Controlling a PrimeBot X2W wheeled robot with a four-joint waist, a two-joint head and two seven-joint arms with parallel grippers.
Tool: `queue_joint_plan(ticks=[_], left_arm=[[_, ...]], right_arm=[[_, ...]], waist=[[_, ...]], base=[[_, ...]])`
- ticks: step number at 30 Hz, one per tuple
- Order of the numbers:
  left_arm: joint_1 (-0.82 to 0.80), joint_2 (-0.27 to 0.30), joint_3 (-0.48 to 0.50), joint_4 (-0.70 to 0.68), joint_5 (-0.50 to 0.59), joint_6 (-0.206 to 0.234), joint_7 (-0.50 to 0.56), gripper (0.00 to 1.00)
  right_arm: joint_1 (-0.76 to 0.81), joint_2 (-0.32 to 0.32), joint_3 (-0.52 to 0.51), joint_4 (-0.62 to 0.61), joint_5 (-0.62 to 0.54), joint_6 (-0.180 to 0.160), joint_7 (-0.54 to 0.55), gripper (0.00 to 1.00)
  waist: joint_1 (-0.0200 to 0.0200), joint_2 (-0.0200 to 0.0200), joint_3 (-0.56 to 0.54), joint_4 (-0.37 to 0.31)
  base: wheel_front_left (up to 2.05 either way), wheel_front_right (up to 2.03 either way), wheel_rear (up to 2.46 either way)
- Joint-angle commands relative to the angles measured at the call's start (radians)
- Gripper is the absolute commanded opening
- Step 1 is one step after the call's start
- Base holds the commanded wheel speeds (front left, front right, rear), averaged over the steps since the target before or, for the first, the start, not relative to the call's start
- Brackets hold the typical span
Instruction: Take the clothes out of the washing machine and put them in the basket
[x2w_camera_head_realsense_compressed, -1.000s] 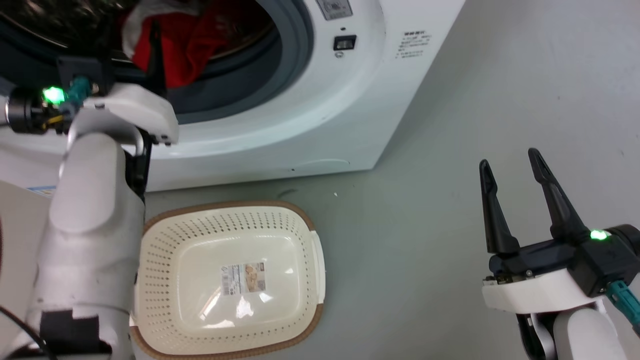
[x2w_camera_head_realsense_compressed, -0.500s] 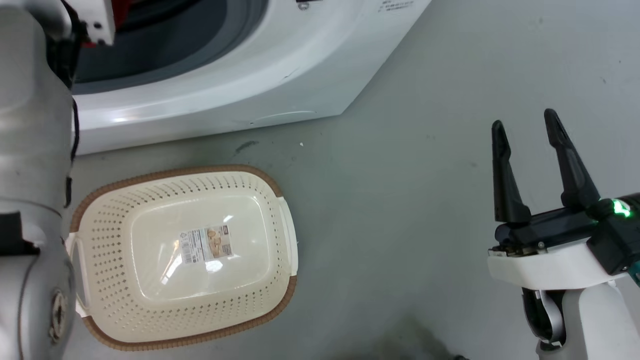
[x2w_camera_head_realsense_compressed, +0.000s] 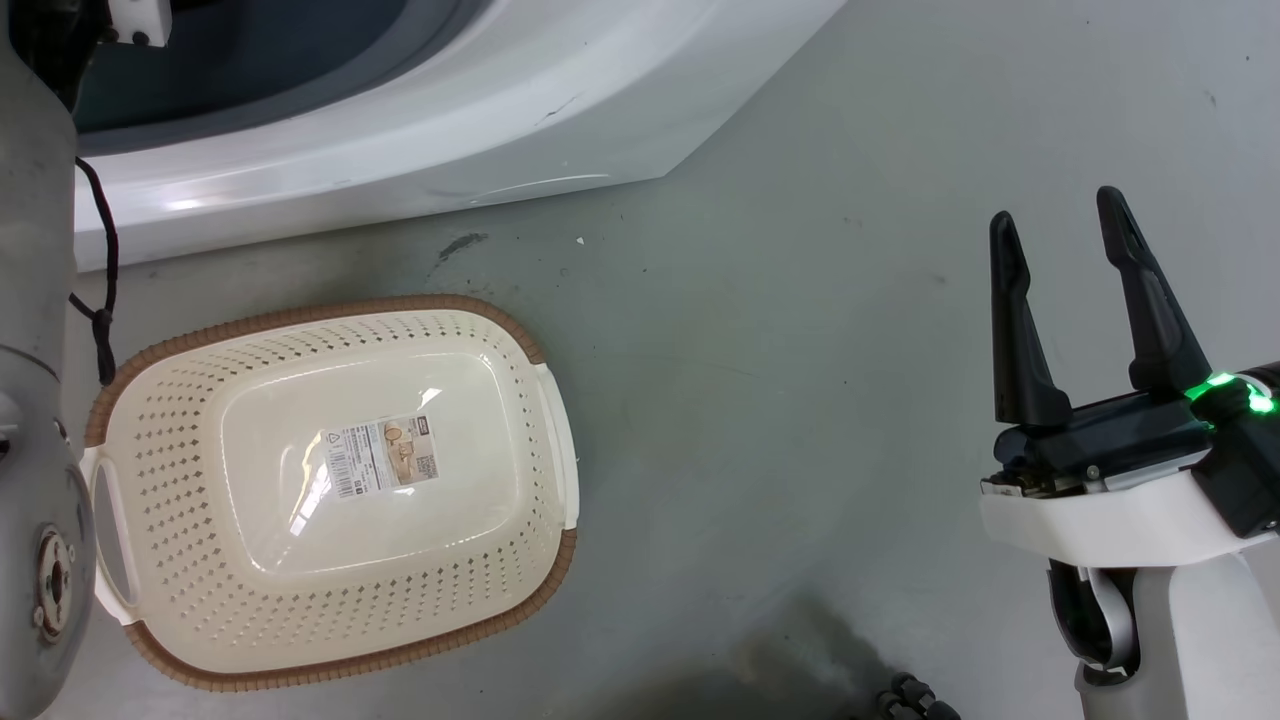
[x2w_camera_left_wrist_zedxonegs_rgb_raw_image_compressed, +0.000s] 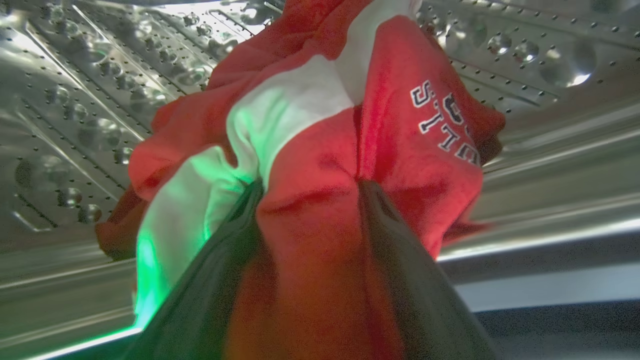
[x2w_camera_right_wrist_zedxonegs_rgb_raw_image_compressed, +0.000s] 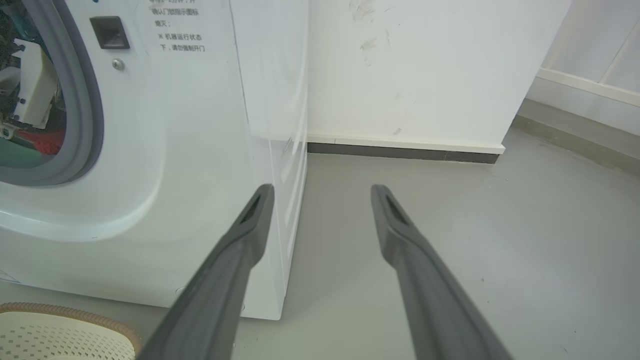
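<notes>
Inside the steel drum of the washing machine, my left gripper is open around the clothes, a bunched red garment with a white panel and lettering. The cloth bulges out above the two dark fingers. In the head view my pale left arm runs up the left edge toward the porthole. The cream basket sits on the floor below the washer's front, with just a label sticker inside. My right gripper hangs open over bare floor, far right of the basket. The right wrist view shows those fingers spread beside the washer's corner.
Grey floor stretches between the basket and my right arm. A white wall with a dark skirting stands behind the washer. A dark cable hangs along my left arm. The basket's corner lies at the washer's foot.
The head camera has tipped down: the porthole and the red cloth have slid off the top, and the basket sits higher and further left. The right gripper stays open.
</notes>
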Motion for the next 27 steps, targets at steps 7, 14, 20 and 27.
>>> queue_joint_plan(ticks=[7,14,20,27], left_arm=[[-0.016,-0.006,-0.02,0.018,-0.017,-0.002,0.041,1.0],[0.004,-0.009,-0.035,0.026,-0.034,-0.002,0.043,0.0],[0.026,-0.011,-0.033,0.022,-0.059,-0.001,-0.001,0.0],[0.088,-0.031,-0.059,-0.002,-0.112,-0.001,-0.125,0.0]], right_arm=[[-0.021,0.003,-0.004,-0.002,0.006,-0.001,-0.002,1.0],[-0.025,0.003,-0.004,-0.005,0.001,-0.001,-0.002,1.0],[-0.011,0.003,0.0,0.0,-0.011,-0.001,-0.002,1.0],[0.009,0.003,0.011,0.014,-0.021,-0.001,-0.002,1.0]], waist=[[-0.0002,0.0,0.015,0.004],[-0.0002,0.0,0.013,0.006],[-0.0002,0.0,-0.011,0.011],[-0.0002,0.0,-0.093,0.026]], base=[[0.0,0.0,0.0],[0.0,0.0,0.0],[0.0,0.0,0.0],[0.0,0.0,0.0]])
